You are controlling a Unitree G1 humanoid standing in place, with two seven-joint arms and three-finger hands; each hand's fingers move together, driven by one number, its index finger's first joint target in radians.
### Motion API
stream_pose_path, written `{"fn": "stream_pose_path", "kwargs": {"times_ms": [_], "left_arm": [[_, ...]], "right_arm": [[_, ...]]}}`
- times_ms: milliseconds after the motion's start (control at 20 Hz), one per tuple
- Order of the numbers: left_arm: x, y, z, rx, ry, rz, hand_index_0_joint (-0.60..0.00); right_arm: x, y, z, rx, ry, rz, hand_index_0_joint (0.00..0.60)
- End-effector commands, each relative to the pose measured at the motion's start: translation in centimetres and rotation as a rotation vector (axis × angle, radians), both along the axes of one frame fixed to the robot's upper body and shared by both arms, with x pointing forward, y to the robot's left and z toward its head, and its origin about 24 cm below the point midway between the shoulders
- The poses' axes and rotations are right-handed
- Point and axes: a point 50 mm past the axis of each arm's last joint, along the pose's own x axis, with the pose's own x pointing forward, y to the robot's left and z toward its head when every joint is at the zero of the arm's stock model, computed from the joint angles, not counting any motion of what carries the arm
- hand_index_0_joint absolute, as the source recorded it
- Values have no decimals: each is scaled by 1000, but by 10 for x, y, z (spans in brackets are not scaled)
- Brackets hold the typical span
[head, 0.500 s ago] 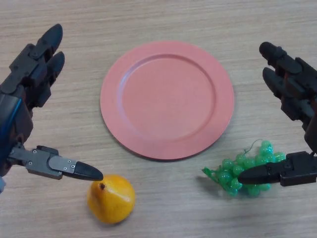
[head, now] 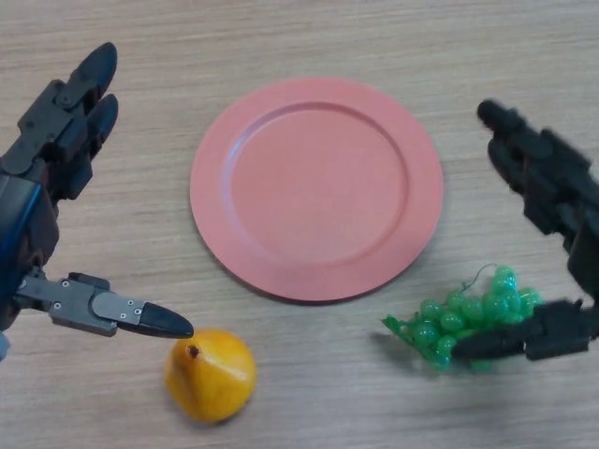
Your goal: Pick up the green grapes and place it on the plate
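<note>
The green grapes (head: 468,318) lie on the wooden table at the lower right, just below and right of the round pink plate (head: 316,187). My right hand (head: 547,187) hovers over them, open: its fingers stretch out above the bunch and its thumb (head: 524,339) lies across the bunch's lower edge. The plate is empty. My left hand (head: 51,140) is open at the left edge, fingers straight, thumb pointing toward a yellow-orange fruit.
A yellow-orange pear-like fruit (head: 210,373) sits at the lower left, right by my left thumb tip (head: 164,323). The plate lies between the two hands.
My right hand has shifted slightly left and down toward the grapes, its thumb lower along the bunch. The left hand, the plate and the fruit have not moved.
</note>
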Motion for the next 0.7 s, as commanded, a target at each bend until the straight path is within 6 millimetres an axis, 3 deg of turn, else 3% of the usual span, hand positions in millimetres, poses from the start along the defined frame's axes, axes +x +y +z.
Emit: {"fn": "stream_pose_path", "kwargs": {"times_ms": [50,200,500,550,700], "left_arm": [[-10,1,27,82,-213,-19,0],[-11,-1,25,75,-196,-25,0],[-13,-2,26,77,-207,-36,0],[-13,-2,26,76,-208,-36,0],[-14,0,25,65,-202,-39,0]], "right_arm": [[-5,-7,16,-96,-208,42,0],[5,-15,-8,-139,-182,54,0],[19,-21,-33,-245,-150,45,0],[19,-22,-34,-246,-146,46,50],[21,-26,-42,-237,-97,41,449]]}}
